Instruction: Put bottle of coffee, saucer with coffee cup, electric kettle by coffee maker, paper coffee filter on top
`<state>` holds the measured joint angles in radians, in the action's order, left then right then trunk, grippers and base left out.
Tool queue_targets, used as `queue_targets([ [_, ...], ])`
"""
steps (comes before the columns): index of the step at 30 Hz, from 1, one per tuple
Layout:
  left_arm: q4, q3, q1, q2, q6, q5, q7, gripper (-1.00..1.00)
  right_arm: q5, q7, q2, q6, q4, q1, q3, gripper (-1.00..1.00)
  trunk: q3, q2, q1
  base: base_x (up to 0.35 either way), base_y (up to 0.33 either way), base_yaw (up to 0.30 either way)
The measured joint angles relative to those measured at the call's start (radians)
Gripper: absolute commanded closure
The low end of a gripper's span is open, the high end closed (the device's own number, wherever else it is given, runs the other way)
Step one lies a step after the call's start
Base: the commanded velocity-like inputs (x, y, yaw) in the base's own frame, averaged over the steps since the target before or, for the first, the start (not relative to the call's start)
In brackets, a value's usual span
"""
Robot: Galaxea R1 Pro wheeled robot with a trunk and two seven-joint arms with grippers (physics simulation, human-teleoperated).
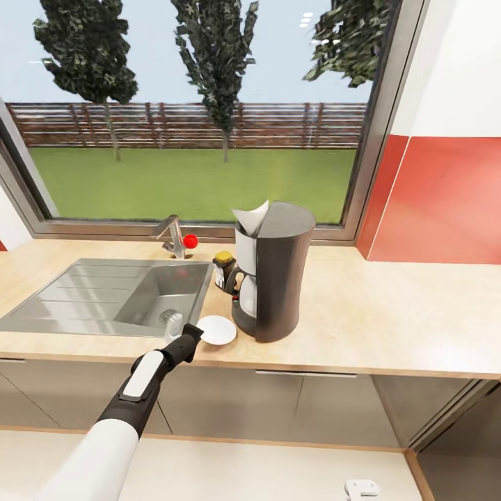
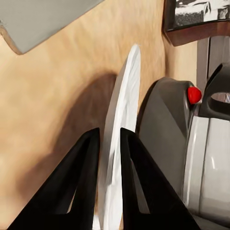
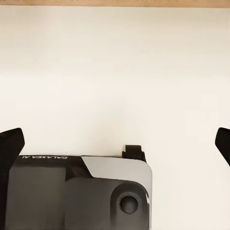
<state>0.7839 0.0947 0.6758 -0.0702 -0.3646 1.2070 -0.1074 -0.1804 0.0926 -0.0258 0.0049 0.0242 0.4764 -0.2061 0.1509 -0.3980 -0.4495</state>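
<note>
The coffee maker (image 1: 273,275) stands on the kitchen countertop (image 1: 390,313), with the paper coffee filter (image 1: 252,217) sticking up from its top. Behind its carafe sits the bottle of coffee (image 1: 223,268), a dark jar with a yellow lid. The white saucer (image 1: 217,329) is held above the counter just left of the machine's base. My left gripper (image 1: 189,339) reaches it from the front edge. In the left wrist view, the left gripper (image 2: 109,141) is shut on the saucer (image 2: 123,110) at its rim, beside the coffee maker (image 2: 165,124). My right gripper (image 3: 117,141) is open over pale floor.
A steel sink (image 1: 104,296) with a faucet (image 1: 172,236) and red knob fills the counter's left part. A large window runs behind, and a red wall panel (image 1: 438,202) is at right. Bare beige counter stretches right of the coffee maker. Grey cabinet fronts (image 1: 292,403) sit below.
</note>
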Motion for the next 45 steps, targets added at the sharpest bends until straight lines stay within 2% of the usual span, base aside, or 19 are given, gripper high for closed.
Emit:
queue_targets([
  [2,-0.004,0.000,0.000,-0.002,-0.001,0.000,0.000,1.00,0.000,0.000,0.000,0.000,0.000,0.000,0.000,-1.00,0.000,0.000,0.000,0.001,0.000,0.000],
  [3,-0.005,-0.001,0.000,-0.003,0.000,0.000,0.000,-1.00,0.000,0.000,0.000,0.000,0.000,0.000,0.000,-1.00,0.000,0.000,0.000,0.000,0.000,0.000],
  [7,-0.006,-0.017,0.000,-0.003,0.003,-0.001,-0.001,-1.00,0.000,-0.001,0.000,0.000,0.000,0.000,0.000,-1.00,0.000,0.000,0.000,0.000,0.000,0.000],
  [16,-0.006,-0.021,0.000,0.001,0.003,0.005,-0.001,-1.00,0.000,0.000,0.000,0.000,0.000,-0.001,0.000,-1.00,0.000,0.000,0.000,-0.040,0.023,0.000],
  [37,-0.006,-0.022,-0.011,-0.001,-0.005,0.003,0.003,-1.00,0.000,0.000,0.000,0.000,0.000,-0.005,0.000,-1.00,0.000,0.000,-0.001,-0.297,0.112,0.000],
  [45,0.000,-0.023,-0.094,0.012,-0.011,0.005,0.103,-1.00,0.000,0.000,0.000,0.000,0.000,-0.005,0.000,-1.00,0.000,0.000,0.000,-0.286,0.004,0.000],
])
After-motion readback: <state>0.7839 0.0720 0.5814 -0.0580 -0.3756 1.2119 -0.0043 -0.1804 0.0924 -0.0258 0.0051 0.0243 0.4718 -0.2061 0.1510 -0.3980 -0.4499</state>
